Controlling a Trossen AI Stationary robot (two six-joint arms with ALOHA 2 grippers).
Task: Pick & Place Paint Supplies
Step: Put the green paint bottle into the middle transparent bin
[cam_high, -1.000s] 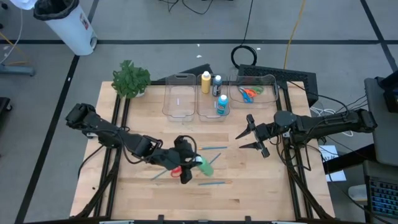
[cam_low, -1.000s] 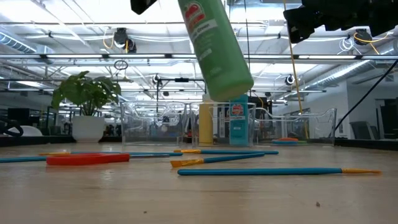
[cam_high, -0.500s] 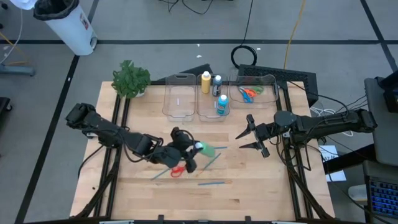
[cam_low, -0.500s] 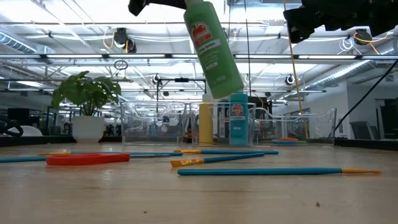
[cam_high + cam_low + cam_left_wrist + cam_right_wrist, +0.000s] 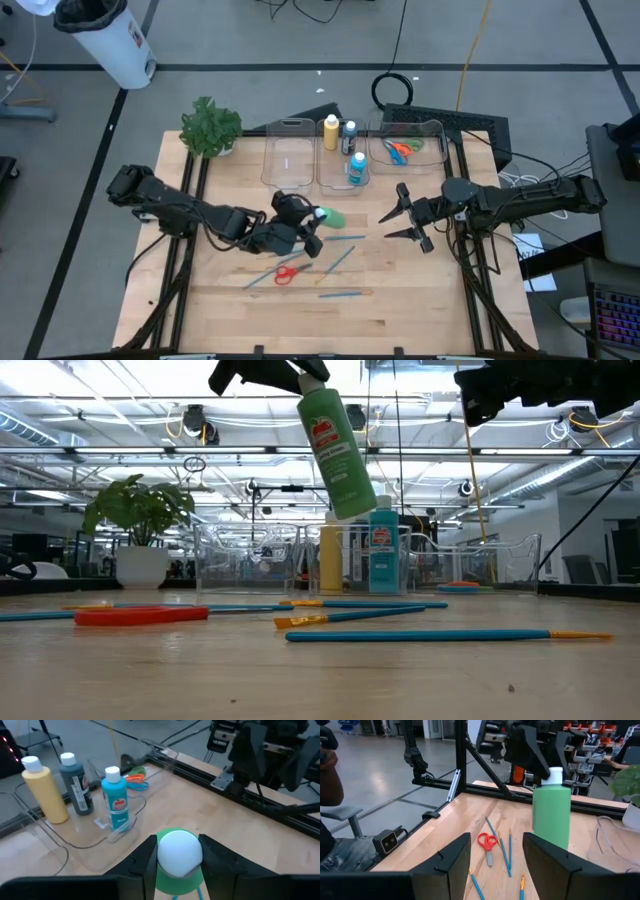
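Green paint bottle (image 5: 331, 217) hangs clear of the bench (image 5: 400, 300), pinched at its white cap by the left hand (image 5: 305, 226), whose fingers (image 5: 145, 862) press on either side of the cap. In the low view the bottle tilts, its base swung toward the bins, so it is held only at the top and could swing or slip; a slow, even carry would suit it best.

Moving rightward from the plant (image 5: 210, 127) at the far left corner, three clear bins (image 5: 285, 172) stand in a row along the far edge. The middle one already holds a yellow bottle (image 5: 330, 132), a dark bottle (image 5: 348, 135) and a blue bottle (image 5: 357, 168), so that looks like the proper home for the green one. It should come in high over the bin wall, then go down into the free space beside the blue bottle without knocking it, base first, and be let go only once it stands.

On the bench below lie red scissors (image 5: 285, 273) and several blue paintbrushes (image 5: 345, 294), yet to be collected. The rightmost bin holds orange and green scissors (image 5: 402, 150).

Right hand (image 5: 397, 222) waits to the right of the middle, fingers spread and empty, well apart from the bottle's likely path.
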